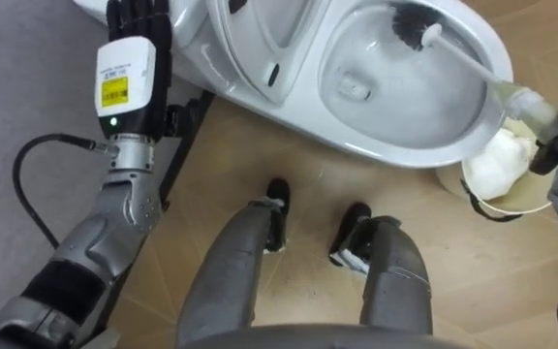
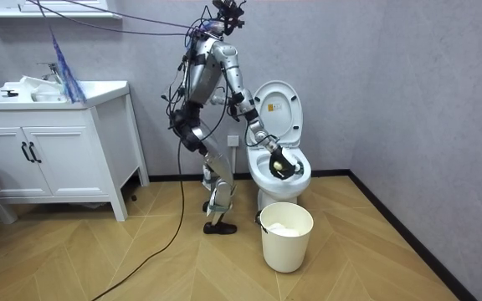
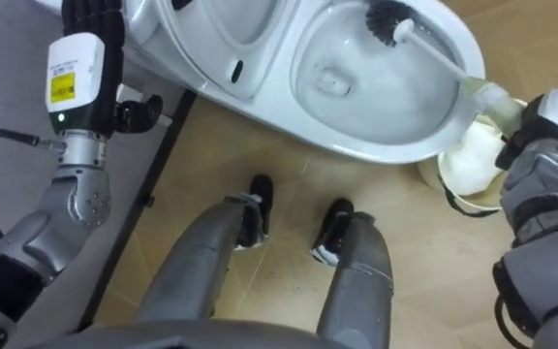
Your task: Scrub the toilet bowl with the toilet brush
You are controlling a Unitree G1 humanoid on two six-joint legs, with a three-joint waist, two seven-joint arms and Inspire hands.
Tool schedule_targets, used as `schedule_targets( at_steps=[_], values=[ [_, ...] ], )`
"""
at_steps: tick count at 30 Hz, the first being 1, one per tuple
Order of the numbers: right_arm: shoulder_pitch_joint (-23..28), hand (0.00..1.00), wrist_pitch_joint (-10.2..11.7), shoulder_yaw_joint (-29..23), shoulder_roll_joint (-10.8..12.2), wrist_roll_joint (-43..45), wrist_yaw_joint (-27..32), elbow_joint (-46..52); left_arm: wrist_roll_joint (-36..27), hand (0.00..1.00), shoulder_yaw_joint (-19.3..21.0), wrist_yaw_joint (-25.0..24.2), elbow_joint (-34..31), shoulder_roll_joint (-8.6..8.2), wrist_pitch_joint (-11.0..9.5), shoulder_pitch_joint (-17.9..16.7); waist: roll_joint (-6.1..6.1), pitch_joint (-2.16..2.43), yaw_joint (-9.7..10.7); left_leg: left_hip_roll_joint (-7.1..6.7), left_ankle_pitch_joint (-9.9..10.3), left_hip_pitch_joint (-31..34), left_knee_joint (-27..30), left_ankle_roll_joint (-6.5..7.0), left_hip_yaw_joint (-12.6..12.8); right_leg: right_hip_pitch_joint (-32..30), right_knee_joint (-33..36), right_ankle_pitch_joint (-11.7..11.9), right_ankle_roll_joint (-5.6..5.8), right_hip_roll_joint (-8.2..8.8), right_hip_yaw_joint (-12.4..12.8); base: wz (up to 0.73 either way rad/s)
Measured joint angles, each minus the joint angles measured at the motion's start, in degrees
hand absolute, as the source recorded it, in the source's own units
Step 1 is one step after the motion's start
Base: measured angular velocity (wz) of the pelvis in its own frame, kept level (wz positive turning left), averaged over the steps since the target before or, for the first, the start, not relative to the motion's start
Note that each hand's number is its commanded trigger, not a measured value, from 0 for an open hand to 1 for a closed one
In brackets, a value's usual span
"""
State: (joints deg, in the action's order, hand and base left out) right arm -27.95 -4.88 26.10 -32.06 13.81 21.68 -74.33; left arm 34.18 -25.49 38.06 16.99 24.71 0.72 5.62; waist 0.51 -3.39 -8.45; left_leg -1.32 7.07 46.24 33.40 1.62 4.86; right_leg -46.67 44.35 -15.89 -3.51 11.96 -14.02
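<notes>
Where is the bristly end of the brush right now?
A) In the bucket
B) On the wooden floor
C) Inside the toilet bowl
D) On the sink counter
C: the dark bristle head of the toilet brush sits down inside the toilet bowl, and its handle runs out over the rim to the robot's right hand, which grips it.

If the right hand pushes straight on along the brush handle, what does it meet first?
The brush has its head at the far wall of the toilet, so that likely stops it first; the right hand itself would next reach the near rim. Depth is unclear.
</notes>
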Motion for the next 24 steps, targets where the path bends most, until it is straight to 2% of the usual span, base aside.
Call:
schedule_targets(
  at_steps=[5,6,7,10,12,14,15,17,18,19,20,22,23,24],
  values=[
    [4.6,1.0,-0.3,-1.6,0.8,-0.1,-0.4,0.7,0.4,0.0,0.2,-1.8,1.2,-0.57,0.0,-3.1,-0.08,0.03,-0.8,-0.25,0.4,-4.9,-1.8,0.16,-0.2,4.8,-2.2,-0.1,0.2,-0.24,-0.3,-0.05],
    [5.8,1.0,-0.2,-2.5,1.0,0.6,-0.6,0.9,0.4,0.0,0.7,-2.4,1.3,-1.14,0.0,-4.1,-0.58,0.28,-1.0,-0.13,0.7,-5.9,-1.7,0.15,-0.2,6.3,-3.1,-0.1,0.27,-0.55,-0.7,-0.08],
    [7.4,1.0,-0.2,-2.9,1.6,1.4,-0.6,0.9,0.3,0.0,0.7,-2.9,2.2,-1.45,0.0,-5.1,-1.11,0.63,-1.1,0.63,1.3,-7.3,-1.7,0.08,-0.3,8.3,-4.4,0.0,0.38,-1.22,-1.1,-0.1],
    [11.8,1.0,-0.2,-4.2,3.5,1.3,-0.9,1.8,0.3,0.0,1.6,-4.0,3.6,-1.45,-0.6,-7.9,-1.33,1.01,-1.1,0.66,2.3,-11.3,-3.2,-0.24,-0.4,12.6,-6.3,-0.4,0.76,-1.95,-1.2,-0.07],
    [13.9,1.0,-0.1,-5.4,3.8,1.2,-1.4,2.7,0.3,0.0,2.1,-4.4,4.9,-1.54,-1.1,-8.9,-1.59,1.26,-0.9,0.68,2.3,-13.6,-4.4,-0.25,-0.4,15.0,-7.9,-0.4,0.83,-2.08,-1.6,-0.02],
    [16.8,1.0,0.1,-7.2,4.6,1.3,-1.5,3.0,0.2,0.0,3.3,-5.5,6.3,-1.57,-1.7,-10.5,-1.77,1.84,-0.4,0.66,2.2,-16.8,-6.1,-0.35,-0.6,18.4,-9.9,-0.3,1.08,-2.45,-1.9,0.05],
    [18.8,1.0,0.2,-7.9,5.3,1.4,-1.7,3.5,0.1,0.0,4.7,-6.1,7.8,-1.67,-2.0,-12.7,-1.08,2.46,-0.2,0.65,2.2,-18.8,-7.5,-0.37,-0.4,20.3,-11.1,-0.4,1.3,-2.58,-2.0,-0.04],
    [22.4,1.0,0.5,-9.7,6.0,1.5,-2.2,5.1,-0.7,0.0,6.7,-6.9,10.5,-1.82,-2.3,-16.0,-1.07,2.79,0.4,0.66,2.3,-22.6,-9.3,-0.45,-0.4,24.2,-13.3,-0.5,1.56,-2.97,-2.1,-0.06],
    [24.6,1.0,0.6,-10.6,6.5,1.6,-2.5,5.8,-2.9,0.0,8.3,-8.4,12.6,-2.27,-2.1,-17.9,-0.98,3.13,0.5,0.72,2.3,-25.0,-10.5,-0.53,-0.3,26.7,-14.9,-0.4,1.75,-3.25,-2.2,-0.04],
    [25.6,1.0,0.6,-11.4,6.9,2.0,-2.6,5.8,-3.8,0.0,9.3,-9.4,14.1,-2.72,-1.8,-18.8,-0.97,3.22,0.6,0.74,2.3,-26.2,-11.0,-0.59,-0.3,27.9,-15.6,-0.4,1.86,-3.39,-2.3,-0.04],
    [28.0,1.0,0.6,-13.1,7.8,2.4,-2.7,6.9,-5.0,0.0,11.8,-11.2,16.5,-3.82,-0.7,-21.1,-0.85,3.25,1.0,0.83,2.5,-28.4,-12.0,-0.73,-0.4,30.5,-17.3,-0.3,2.16,-3.9,-2.3,0.0],
    [32.6,1.0,0.5,-15.7,10.1,2.5,-3.3,10.6,-5.7,0.0,16.0,-13.8,17.2,-5.07,1.0,-26.8,-0.3,3.35,1.9,1.17,2.8,-31.5,-13.1,-1.01,-0.3,34.5,-20.2,-0.2,2.49,-4.68,-2.6,0.04],
    [33.4,1.0,0.5,-16.3,10.6,2.6,-3.4,11.4,-6.3,0.0,16.7,-14.3,17.3,-5.51,1.1,-28.0,-0.25,3.31,2.1,1.42,3.0,-32.2,-13.3,-1.05,-0.3,35.5,-20.9,-0.1,2.62,-4.96,-2.9,0.13],
    [34.9,1.0,0.5,-17.3,11.7,2.8,-3.7,12.6,-7.7,0.0,18.0,-15.0,18.3,-6.54,1.2,-29.5,0.17,3.08,2.7,1.51,3.1,-33.9,-14.2,-1.08,-0.3,37.4,-21.9,0.0,2.76,-5.04,-3.5,0.19]
  ],
)
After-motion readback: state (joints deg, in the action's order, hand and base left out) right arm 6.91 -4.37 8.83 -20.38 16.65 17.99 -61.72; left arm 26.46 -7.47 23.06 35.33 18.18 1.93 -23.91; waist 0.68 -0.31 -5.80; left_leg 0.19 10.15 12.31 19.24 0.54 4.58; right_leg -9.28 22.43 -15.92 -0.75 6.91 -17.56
